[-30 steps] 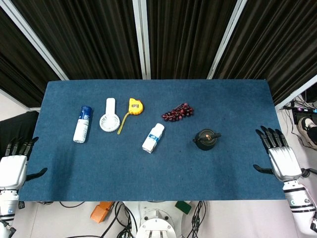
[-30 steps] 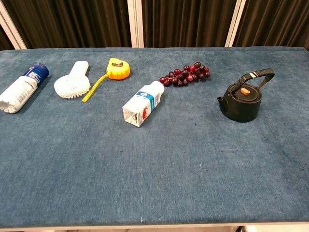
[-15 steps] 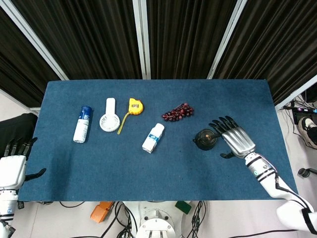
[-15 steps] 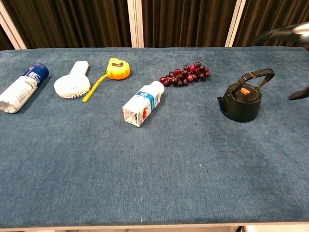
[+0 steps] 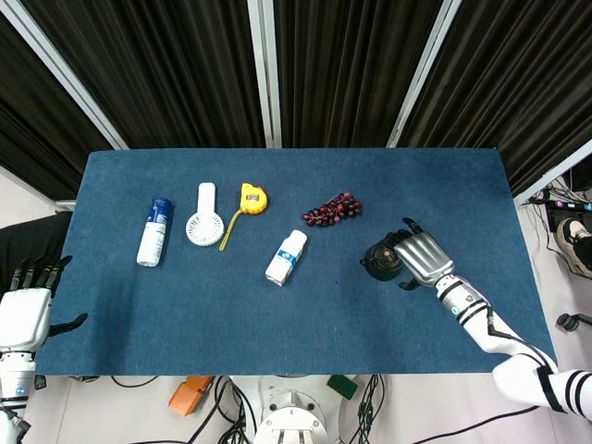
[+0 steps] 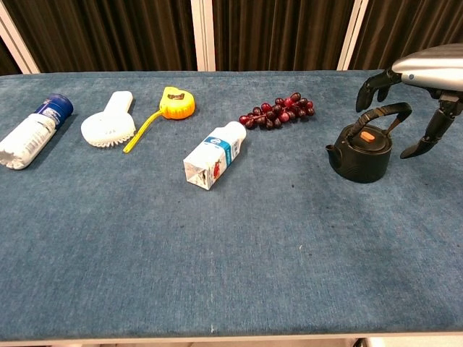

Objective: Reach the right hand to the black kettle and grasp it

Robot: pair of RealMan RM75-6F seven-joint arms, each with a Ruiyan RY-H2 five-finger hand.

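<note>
The right hand (image 6: 423,79) hovers spread over the black kettle (image 6: 362,149) at the right of the frame, fingers (image 6: 370,84) arched apart above the handle and gripping nothing. The kettle stands upright on the blue table (image 5: 277,314), right of centre. Just up-left of it lie the grapes (image 5: 332,209); further left, a small white bottle (image 5: 287,256). The left hand (image 5: 25,310) sits at the lower-left corner, fingers apart, holding nothing.
</note>
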